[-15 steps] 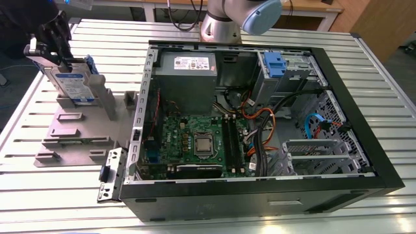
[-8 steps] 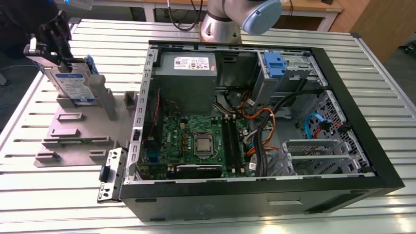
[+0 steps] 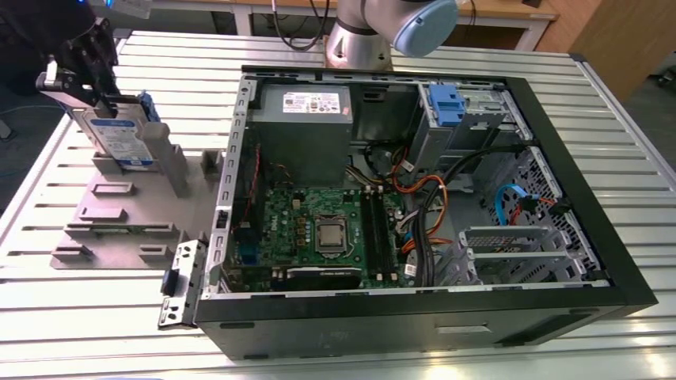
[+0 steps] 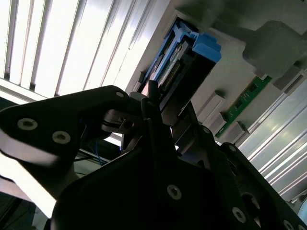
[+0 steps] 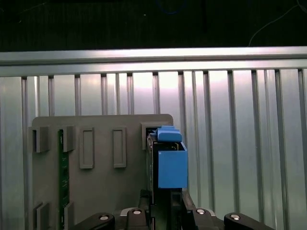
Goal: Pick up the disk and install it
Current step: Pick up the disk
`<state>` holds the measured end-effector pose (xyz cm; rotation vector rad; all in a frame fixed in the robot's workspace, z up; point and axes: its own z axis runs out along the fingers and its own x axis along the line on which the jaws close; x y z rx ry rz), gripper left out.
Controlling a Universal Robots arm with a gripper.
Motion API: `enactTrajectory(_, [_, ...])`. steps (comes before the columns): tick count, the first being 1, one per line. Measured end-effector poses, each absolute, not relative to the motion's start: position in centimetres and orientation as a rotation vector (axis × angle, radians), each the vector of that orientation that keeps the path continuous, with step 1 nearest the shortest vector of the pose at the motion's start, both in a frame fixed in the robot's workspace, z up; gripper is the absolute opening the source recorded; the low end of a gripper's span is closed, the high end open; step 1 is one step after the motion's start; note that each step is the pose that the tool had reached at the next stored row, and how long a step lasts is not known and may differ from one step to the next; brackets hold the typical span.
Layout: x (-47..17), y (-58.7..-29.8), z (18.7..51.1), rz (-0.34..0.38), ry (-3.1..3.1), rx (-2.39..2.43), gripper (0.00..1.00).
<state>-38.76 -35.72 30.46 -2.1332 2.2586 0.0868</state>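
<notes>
One gripper [image 3: 87,96] pinches the top edge of the single disk [image 3: 125,141], a silver-grey drive with white-and-blue label and blue bracket. It stands upright directly beneath the gripper in one grey holder stand [image 3: 116,210].

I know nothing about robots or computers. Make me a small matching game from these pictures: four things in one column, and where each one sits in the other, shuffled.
Things
1. disk
2. blue-handled drive carrier
3. processor
4. gripper

Places
A. in the middle of the green motherboard
B. at the disk's upper end, on the exterior view's left
C. standing upright in the grey holder stand
D. atop the grey metal cage inside the computer case

Pairs: 1-C, 2-D, 3-A, 4-B
</notes>
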Motion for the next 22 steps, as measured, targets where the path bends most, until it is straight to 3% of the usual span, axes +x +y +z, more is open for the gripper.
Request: enactTrajectory(22, [-38.76, -35.72, 30.46, 0.087, 2.228, -2.166, 0.35])
